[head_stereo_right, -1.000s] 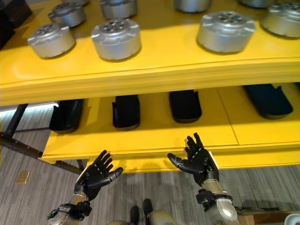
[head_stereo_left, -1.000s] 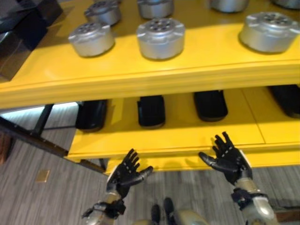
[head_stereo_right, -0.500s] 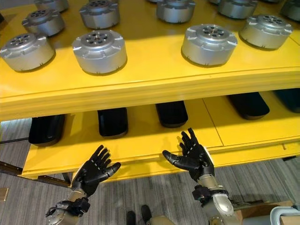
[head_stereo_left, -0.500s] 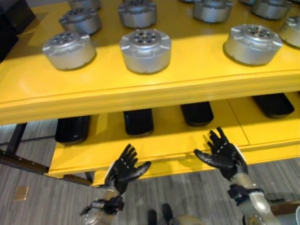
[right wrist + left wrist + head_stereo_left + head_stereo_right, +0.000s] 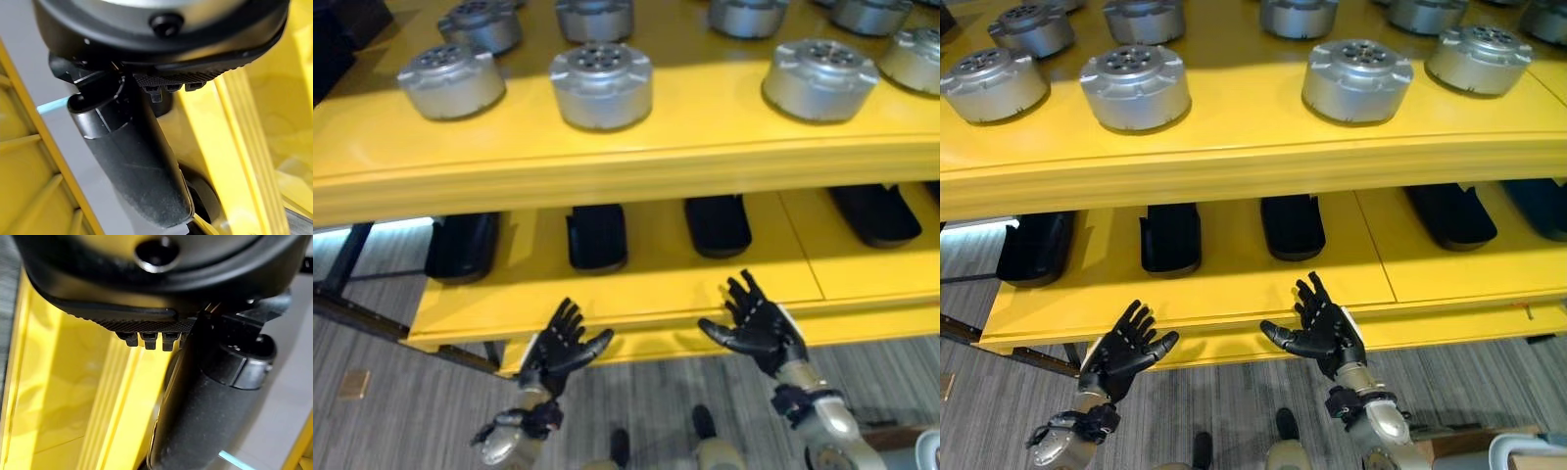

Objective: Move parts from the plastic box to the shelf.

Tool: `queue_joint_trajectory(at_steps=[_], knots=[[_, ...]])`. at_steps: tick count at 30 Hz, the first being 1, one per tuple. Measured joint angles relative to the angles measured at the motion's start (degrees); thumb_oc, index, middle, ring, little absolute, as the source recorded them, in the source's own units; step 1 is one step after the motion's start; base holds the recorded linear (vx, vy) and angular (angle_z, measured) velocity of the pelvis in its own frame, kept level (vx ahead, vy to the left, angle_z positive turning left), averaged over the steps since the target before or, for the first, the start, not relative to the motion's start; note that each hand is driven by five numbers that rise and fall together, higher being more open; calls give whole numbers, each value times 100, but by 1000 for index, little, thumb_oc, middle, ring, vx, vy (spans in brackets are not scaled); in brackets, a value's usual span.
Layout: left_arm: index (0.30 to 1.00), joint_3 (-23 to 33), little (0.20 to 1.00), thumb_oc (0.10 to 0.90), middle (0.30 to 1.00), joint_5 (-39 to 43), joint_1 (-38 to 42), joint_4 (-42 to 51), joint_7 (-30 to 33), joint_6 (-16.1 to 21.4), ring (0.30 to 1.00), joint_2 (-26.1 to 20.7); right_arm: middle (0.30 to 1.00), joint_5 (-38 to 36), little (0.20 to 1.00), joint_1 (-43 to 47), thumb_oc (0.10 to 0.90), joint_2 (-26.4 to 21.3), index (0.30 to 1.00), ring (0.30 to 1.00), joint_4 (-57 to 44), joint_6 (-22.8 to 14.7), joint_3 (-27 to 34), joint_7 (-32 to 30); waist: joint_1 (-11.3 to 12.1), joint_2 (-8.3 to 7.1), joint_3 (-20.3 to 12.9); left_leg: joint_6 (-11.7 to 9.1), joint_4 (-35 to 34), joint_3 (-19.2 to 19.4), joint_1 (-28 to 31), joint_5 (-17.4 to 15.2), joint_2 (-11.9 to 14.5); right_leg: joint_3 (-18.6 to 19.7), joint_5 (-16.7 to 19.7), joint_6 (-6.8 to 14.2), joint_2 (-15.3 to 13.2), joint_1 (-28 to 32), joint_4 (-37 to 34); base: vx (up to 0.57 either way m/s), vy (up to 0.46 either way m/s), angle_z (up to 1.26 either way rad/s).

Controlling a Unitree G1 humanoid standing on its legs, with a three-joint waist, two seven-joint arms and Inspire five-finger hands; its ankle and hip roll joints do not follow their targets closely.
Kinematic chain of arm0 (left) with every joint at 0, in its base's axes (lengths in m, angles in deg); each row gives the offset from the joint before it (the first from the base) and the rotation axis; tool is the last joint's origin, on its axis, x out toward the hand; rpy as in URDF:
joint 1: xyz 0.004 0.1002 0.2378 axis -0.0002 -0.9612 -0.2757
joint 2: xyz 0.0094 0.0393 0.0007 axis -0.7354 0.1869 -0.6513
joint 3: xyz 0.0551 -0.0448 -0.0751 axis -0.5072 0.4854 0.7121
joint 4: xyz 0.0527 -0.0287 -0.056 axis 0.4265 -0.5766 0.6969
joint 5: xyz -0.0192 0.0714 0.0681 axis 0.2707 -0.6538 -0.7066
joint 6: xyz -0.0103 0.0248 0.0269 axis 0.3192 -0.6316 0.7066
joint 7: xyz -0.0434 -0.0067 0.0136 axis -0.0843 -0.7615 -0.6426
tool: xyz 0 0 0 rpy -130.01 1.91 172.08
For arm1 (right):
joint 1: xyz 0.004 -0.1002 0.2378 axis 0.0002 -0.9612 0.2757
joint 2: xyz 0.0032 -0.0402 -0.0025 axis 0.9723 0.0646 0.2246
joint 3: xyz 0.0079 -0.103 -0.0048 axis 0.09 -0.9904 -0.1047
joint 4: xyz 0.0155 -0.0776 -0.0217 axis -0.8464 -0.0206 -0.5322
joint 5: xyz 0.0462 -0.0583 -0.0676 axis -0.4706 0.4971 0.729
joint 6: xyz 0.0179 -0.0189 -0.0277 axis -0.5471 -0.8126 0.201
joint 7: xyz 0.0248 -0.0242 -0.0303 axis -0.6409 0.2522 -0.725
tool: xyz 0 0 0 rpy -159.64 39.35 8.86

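Since a second ago the view has swung right, showing more of the yellow shelf point(image 5: 1263, 157); both hands are at about the same height in the view. Nine parts point(image 5: 1358, 80) show on its top level: round silver drums, hole-ringed on top. Five black trays point(image 5: 1292, 225) sit below. The left hand point(image 5: 1119, 351) and right hand point(image 5: 1324, 330) hang empty, fingers spread, before the lower edge.

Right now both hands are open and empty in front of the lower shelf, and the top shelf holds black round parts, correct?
Not quite. The round parts on the top shelf are silver, as the right eye view shows. The left hand and right hand are open and empty before the lower shelf.
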Motion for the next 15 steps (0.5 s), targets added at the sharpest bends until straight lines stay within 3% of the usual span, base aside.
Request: queue_joint_trajectory(at_steps=[6,9,15], knots=[[1000,-147,1000,900,1000,-2,92,-10,-17,-117,1000,60,1000,70,1000,-27,900,-207,1000,1000,9,-12,432,-78,-37,142,-26,-93,-90,-124,-99,82,494,-314,231,-314,456,110,-327,-38,-125,13],[1000,-174,1000,900,1000,-4,194,-6,-46,-129,1000,62,1000,556,1000,22,900,-565,1000,1000,-19,-13,477,-91,-56,251,-28,-176,-102,-179,-98,67,492,-397,184,-361,444,139,-298,-15,-55,15],[1000,-159,1000,900,1000,1,227,-2,-82,-131,1000,49,1000,1617,1000,36,900,-985,1000,1000,-423,-77,935,-198,-114,278,-23,-239,-163,-132,-74,82,338,-391,83,-228,295,81,-140,0,2,3]])
